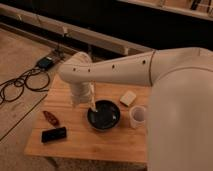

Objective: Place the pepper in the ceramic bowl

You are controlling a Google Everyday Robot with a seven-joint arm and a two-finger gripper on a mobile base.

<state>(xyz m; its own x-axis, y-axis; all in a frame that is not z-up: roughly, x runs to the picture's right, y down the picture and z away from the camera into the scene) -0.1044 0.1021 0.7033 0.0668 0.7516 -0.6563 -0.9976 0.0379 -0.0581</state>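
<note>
Pepper [50, 118] lies on table [100, 146], lower left of frame, not yet picked. Gripper [92, 105] hangs at left rim of ceramic bowl [105, 116], mid-frame, fingers spread, holding nothing. Left to do: grasp, carry, drop. Black device [54, 134] sits just below pepper. White cup [137, 116] and pale block [128, 98] stand right of bowl, off the likely path.

You're seeing a dim, warm-lit scene: soft glare is glinting in the bowl [107, 119] at centre, the gripper [93, 105] is hanging above its left rim, and the upper frame is sinking into shadow.
</note>
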